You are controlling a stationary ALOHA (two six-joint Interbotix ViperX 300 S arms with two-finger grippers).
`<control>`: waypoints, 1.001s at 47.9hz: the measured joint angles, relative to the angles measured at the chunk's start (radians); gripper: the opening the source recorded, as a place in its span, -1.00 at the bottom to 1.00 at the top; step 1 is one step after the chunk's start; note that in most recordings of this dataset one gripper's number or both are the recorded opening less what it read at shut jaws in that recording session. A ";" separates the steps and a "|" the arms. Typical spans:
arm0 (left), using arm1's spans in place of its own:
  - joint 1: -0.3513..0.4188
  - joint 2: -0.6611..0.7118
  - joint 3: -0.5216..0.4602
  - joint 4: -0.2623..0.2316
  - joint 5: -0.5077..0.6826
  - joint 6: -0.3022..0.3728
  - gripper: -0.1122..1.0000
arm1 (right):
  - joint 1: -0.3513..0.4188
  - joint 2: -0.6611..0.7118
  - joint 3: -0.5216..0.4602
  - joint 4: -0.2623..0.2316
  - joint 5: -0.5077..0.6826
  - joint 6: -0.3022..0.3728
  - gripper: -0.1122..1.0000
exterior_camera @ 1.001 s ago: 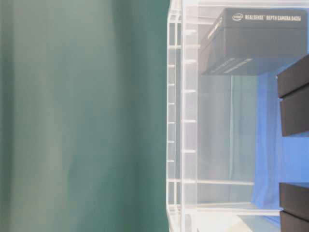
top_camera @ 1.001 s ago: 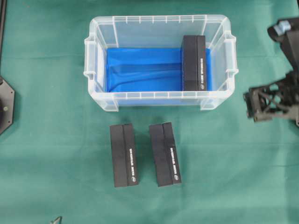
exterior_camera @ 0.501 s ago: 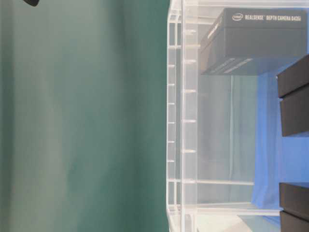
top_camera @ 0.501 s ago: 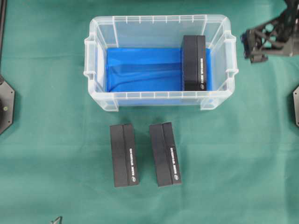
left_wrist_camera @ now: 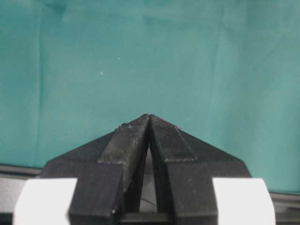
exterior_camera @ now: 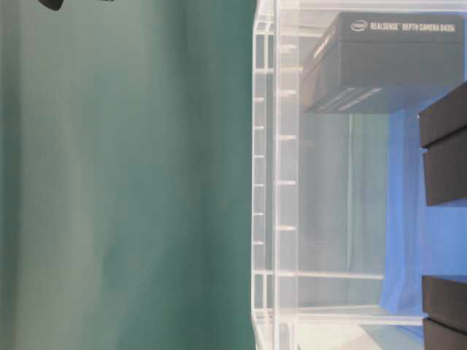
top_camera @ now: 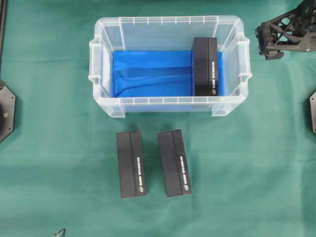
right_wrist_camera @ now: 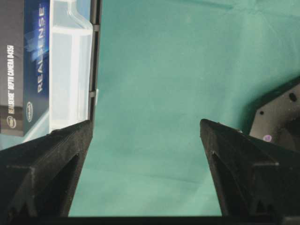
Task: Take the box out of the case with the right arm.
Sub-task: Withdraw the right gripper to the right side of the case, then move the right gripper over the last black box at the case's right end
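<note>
The clear case (top_camera: 168, 20) with a blue bottom stands at the middle back of the green cloth. One black box (top_camera: 205, 66) lies inside against its right wall. The table-level view shows that box (exterior_camera: 387, 62) through the case wall (exterior_camera: 277, 182). My right gripper (top_camera: 263, 42) hovers outside the case, just right of its far right corner. Its jaws stand wide apart with only green cloth between them. In the right wrist view the gripper (right_wrist_camera: 145, 129) has the box (right_wrist_camera: 18, 61) and the case wall (right_wrist_camera: 70, 70) at the far left. My left gripper (left_wrist_camera: 149, 117) is shut over bare cloth.
Two more black boxes (top_camera: 131, 164) (top_camera: 175, 163) lie side by side on the cloth in front of the case. Black arm bases sit at the left edge (top_camera: 6, 111) and the right edge (top_camera: 312, 111). A small dark tip (top_camera: 59, 232) shows at the bottom edge.
My right gripper has swung from the cloth right of the case's front corner up to beside its far right corner, still open. The boxes and the case have not moved.
</note>
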 measured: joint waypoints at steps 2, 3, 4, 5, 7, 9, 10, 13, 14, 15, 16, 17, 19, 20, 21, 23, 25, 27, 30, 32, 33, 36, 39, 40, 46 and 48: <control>0.000 0.002 0.000 0.000 0.000 0.000 -0.76 | -0.002 0.000 0.000 0.000 0.000 0.002 0.82; 0.000 0.002 0.000 0.000 0.000 -0.002 -0.76 | -0.002 0.000 0.000 0.000 0.000 0.002 0.82; 0.000 0.002 0.000 0.000 0.000 0.000 -0.76 | 0.000 0.002 0.000 0.000 0.000 0.002 0.82; 0.000 0.000 0.000 -0.002 0.000 0.000 -0.76 | -0.002 0.002 0.000 0.000 0.002 0.002 0.82; 0.000 0.000 0.000 0.000 0.000 0.000 -0.76 | -0.002 0.000 0.000 0.002 0.002 0.003 0.82; 0.000 0.002 0.000 0.000 0.000 0.000 -0.76 | -0.002 0.000 0.000 0.002 0.000 0.003 0.82; 0.000 0.000 0.000 0.000 0.000 0.002 -0.76 | -0.002 0.000 0.000 0.002 0.000 0.003 0.82; 0.000 0.002 0.000 0.000 0.000 0.002 -0.76 | -0.002 0.000 0.000 0.003 -0.003 0.005 0.82; 0.000 0.002 0.000 0.000 0.000 0.002 -0.76 | -0.002 0.002 0.000 0.005 -0.006 0.006 0.82; 0.000 0.002 0.000 0.000 0.000 0.002 -0.76 | -0.002 0.002 0.000 0.006 -0.011 0.006 0.82; 0.000 0.000 0.000 0.000 0.000 0.002 -0.76 | -0.002 0.005 0.000 0.009 -0.015 0.006 0.82; -0.002 0.002 0.000 -0.002 0.000 0.002 -0.76 | 0.000 0.008 -0.003 0.014 -0.023 0.006 0.82; 0.000 0.002 0.000 -0.002 0.000 0.002 -0.76 | -0.002 0.020 -0.009 0.023 -0.038 0.006 0.82; 0.000 0.002 0.000 0.000 0.000 0.002 -0.76 | -0.002 0.028 -0.012 0.028 -0.046 0.006 0.82; 0.000 0.002 0.000 0.000 0.000 0.002 -0.76 | -0.002 0.034 -0.017 0.031 -0.052 0.006 0.82; -0.002 0.000 0.000 0.000 0.000 0.002 -0.76 | 0.000 0.054 -0.031 0.035 -0.069 0.003 0.82; 0.000 0.002 0.000 0.000 0.000 0.002 -0.76 | 0.000 0.075 -0.048 0.037 -0.086 0.002 0.82; 0.000 0.002 0.000 0.000 0.000 0.002 -0.76 | 0.002 0.100 -0.069 0.038 -0.095 0.000 0.82; 0.000 0.002 0.000 0.000 0.000 0.002 -0.76 | 0.008 0.149 -0.114 0.037 -0.106 -0.005 0.82; 0.000 0.002 0.000 -0.002 0.000 0.000 -0.76 | 0.012 0.181 -0.144 0.038 -0.109 -0.011 0.82; 0.000 0.002 0.000 0.000 0.000 0.002 -0.76 | 0.015 0.198 -0.160 0.038 -0.110 -0.011 0.82; 0.000 0.002 0.000 0.000 0.000 0.002 -0.76 | 0.021 0.242 -0.204 0.038 -0.112 -0.018 0.82; 0.000 0.002 0.000 -0.002 0.000 0.002 -0.76 | 0.028 0.291 -0.259 0.038 -0.112 -0.025 0.82; 0.000 0.002 0.000 0.000 0.000 0.002 -0.76 | 0.029 0.305 -0.273 0.038 -0.112 -0.026 0.82; 0.000 0.002 0.000 0.000 0.000 0.000 -0.76 | 0.037 0.373 -0.339 0.038 -0.109 -0.025 0.82; 0.000 0.000 0.000 -0.002 0.000 0.002 -0.76 | 0.038 0.385 -0.356 0.040 -0.107 -0.025 0.83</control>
